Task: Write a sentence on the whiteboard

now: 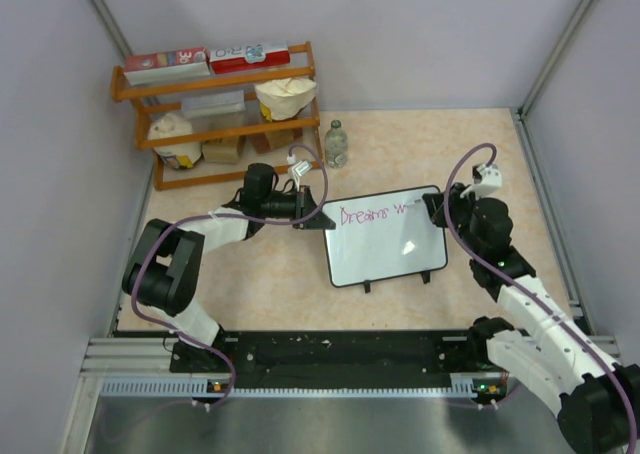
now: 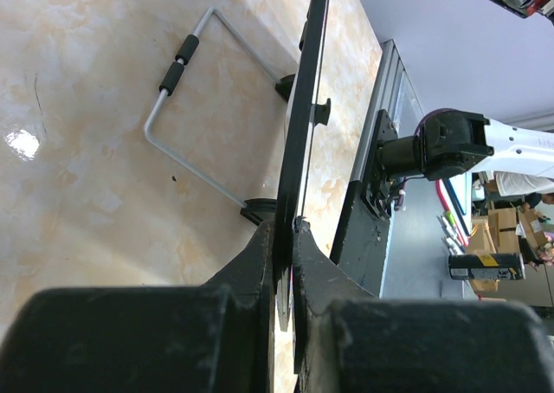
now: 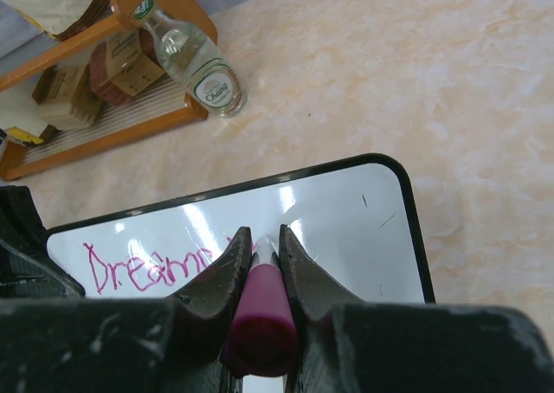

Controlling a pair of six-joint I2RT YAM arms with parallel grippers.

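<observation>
The whiteboard (image 1: 385, 239) lies mid-table, white with a thin black frame. Pink writing (image 1: 372, 214) along its top reads "Dreams" and the start of another word; it also shows in the right wrist view (image 3: 156, 267). My left gripper (image 1: 305, 214) is shut on the board's left edge; in the left wrist view the fingers (image 2: 286, 237) pinch the black frame (image 2: 303, 107) edge-on. My right gripper (image 1: 432, 206) is shut on a pink marker (image 3: 260, 319), its tip down on the board (image 3: 346, 228) near the top right.
A wooden shelf (image 1: 220, 109) with boxes and bags stands at the back left. A clear bottle (image 1: 336, 144) stands behind the board, also in the right wrist view (image 3: 195, 64). The board's wire stand (image 2: 186, 116) shows underneath. Grey walls enclose the table.
</observation>
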